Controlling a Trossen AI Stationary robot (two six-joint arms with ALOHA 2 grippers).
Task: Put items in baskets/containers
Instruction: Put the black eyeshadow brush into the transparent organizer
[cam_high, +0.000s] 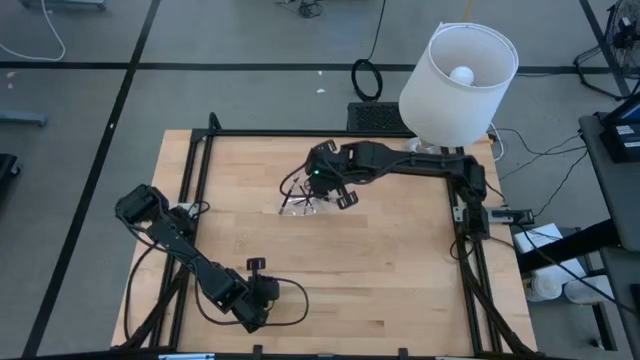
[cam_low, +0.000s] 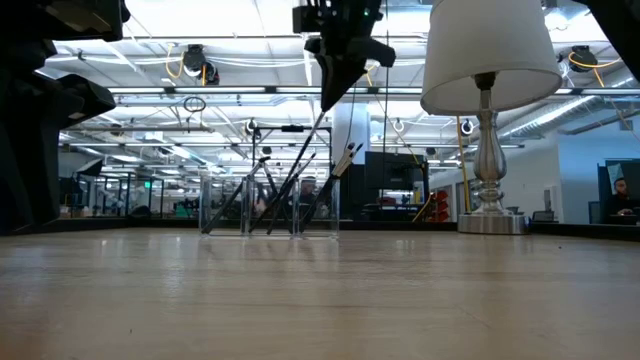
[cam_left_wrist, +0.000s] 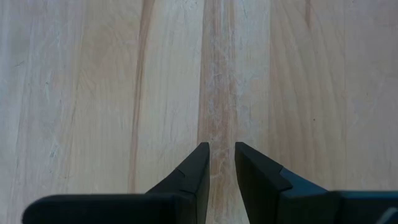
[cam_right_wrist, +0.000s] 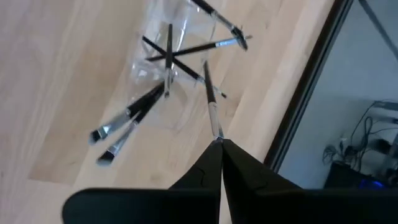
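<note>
Right pincer (cam_right_wrist: 219, 144) pinches a brush (cam_right_wrist: 210, 106) by its tip, hanging it above the clear container (cam_low: 270, 205) for dropping; left pincer (cam_left_wrist: 222, 163), slightly parted, idles over the worktop (cam_left_wrist: 93, 93)

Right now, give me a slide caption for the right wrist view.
Right gripper pinches a thin brush above the clear container already holding several brushes.

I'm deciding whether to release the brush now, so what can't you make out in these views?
- Brush lower tip: right wrist view, lost among brushes in the clear container.
- Brush count: high view, too small under the right gripper.
- Container walls: low view, nearly invisible against the background.
- Left gripper: shows only bare wood.
</note>
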